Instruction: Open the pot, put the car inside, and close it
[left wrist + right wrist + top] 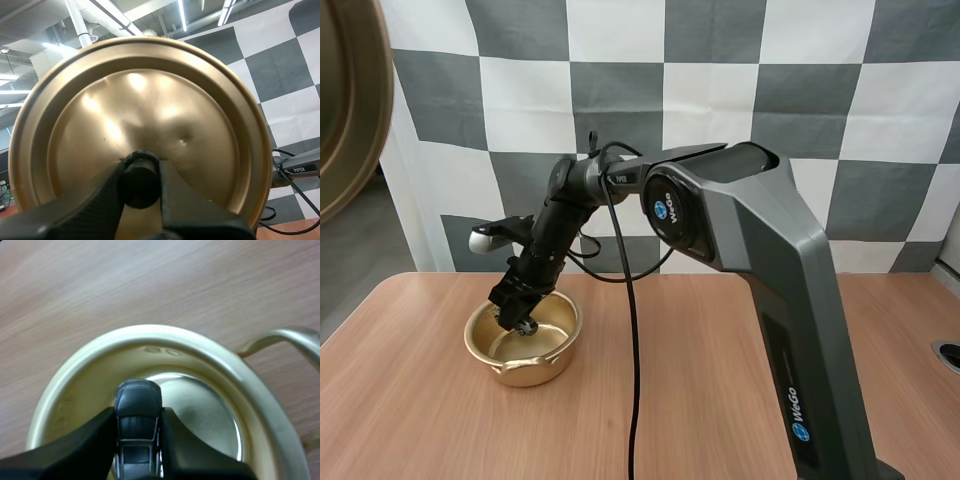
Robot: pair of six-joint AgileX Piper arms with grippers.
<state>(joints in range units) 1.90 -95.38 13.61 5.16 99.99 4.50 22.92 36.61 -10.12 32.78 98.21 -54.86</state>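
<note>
The right gripper [138, 416] is clamped on a small toy car [137, 400], one black finger against each flank. In the high view this gripper [517, 318] reaches down inside the open pot [535, 375]. The car is dark grey and glossy, seen from above with its roof and tinted window showing, and it hangs over the pot's shiny floor. I cannot tell whether its wheels touch that floor.

The pot [165, 332] is brass-coloured with a loop handle at its side, and it stands on the wooden table [700, 380].

The left gripper [141, 172] pinches the black knob [140, 186] of the lid [150, 100], a gold dome with a raised rim. The lid is held up in the air well clear of the pot, at the edge of the high view [350, 100].

The right arm [760, 260] carries blue round logos and the lettering "WeGo" down its side. On its link [299, 170], seen past the lid from the left wrist, is the word "PiPER".
</note>
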